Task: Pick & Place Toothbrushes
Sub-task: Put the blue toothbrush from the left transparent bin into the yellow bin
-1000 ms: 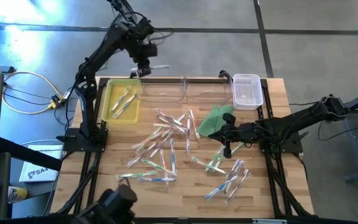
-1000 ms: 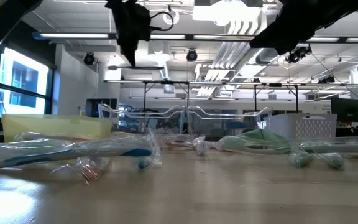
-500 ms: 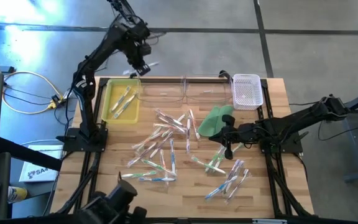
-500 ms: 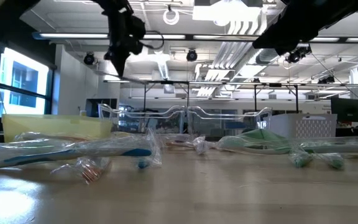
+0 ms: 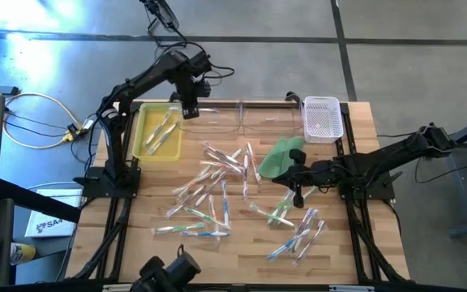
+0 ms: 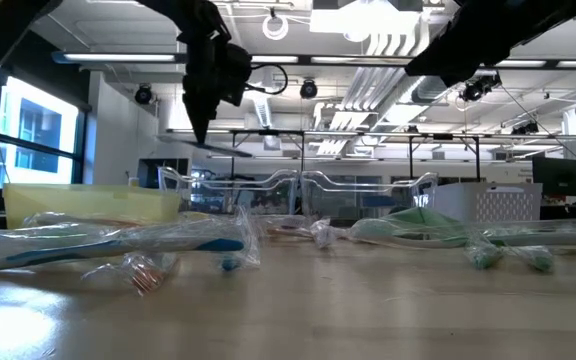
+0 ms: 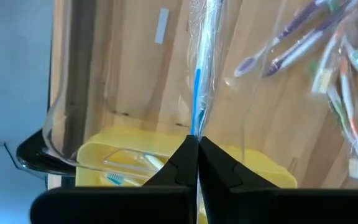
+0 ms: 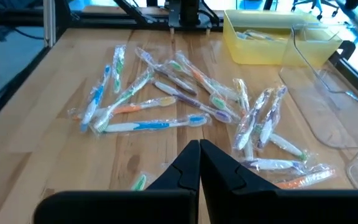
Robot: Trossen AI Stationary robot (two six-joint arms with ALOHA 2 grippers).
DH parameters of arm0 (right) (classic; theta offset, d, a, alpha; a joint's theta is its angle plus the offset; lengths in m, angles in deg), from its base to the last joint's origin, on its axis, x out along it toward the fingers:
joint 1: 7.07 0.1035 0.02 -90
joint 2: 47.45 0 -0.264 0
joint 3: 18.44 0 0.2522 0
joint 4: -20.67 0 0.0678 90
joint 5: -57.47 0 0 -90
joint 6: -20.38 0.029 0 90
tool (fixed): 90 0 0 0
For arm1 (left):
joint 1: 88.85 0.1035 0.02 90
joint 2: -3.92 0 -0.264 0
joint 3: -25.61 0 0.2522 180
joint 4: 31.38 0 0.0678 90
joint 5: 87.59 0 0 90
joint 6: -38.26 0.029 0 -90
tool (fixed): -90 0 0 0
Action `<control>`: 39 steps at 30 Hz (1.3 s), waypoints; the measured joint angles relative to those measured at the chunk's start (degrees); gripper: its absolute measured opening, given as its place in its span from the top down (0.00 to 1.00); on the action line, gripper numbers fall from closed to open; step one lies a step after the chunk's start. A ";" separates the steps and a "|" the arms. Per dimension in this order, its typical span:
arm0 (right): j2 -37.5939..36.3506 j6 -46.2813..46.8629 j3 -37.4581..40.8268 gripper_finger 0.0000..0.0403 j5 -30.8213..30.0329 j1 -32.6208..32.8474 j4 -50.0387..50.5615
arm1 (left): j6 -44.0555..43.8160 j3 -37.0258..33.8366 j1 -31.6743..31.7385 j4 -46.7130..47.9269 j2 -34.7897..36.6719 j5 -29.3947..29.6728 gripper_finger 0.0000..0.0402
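Observation:
Several wrapped toothbrushes lie scattered across the wooden table, and a few more lie in the yellow bin. My left gripper hangs over the table's far left, between the yellow bin and a clear bin. It is shut on one toothbrush, whitish with a blue part, in a clear wrapper. My right gripper hovers shut and empty right of the pile; in its wrist view the toothbrushes lie beyond its fingers. My left gripper pinches the wrapped toothbrush between its two fingers near its middle, next to the blue part. The fingers point down from above. The toothbrush sticks out sideways from the fingertips, roughly level and clear of the bins and the table.
A second clear bin and a white mesh basket stand along the far edge. A flat green cloth lies near the right gripper. Bare wood shows along the near edge.
My left gripper has come down with the toothbrush, from high beyond the table's far edge toward the near side. It now hangs lower, over the yellow and clear bins, and has stayed shut on the toothbrush.

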 joint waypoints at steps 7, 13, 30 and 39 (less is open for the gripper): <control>-0.02 1.36 0.00 0.99 -0.04 0.00 -1.04 | 1.82 0.13 -0.87 -0.40 2.55 -0.67 1.00; -0.02 2.21 0.00 0.99 -0.06 0.00 -1.09 | 5.79 -0.01 -4.65 -0.82 6.81 2.58 1.00; 0.00 2.74 0.00 0.99 -1.22 0.00 -1.09 | -15.06 -46.39 2.99 -33.08 50.01 3.56 1.00; 0.00 2.82 0.00 0.99 -0.70 0.00 -1.07 | -28.09 -62.33 8.78 -38.34 56.74 11.11 1.00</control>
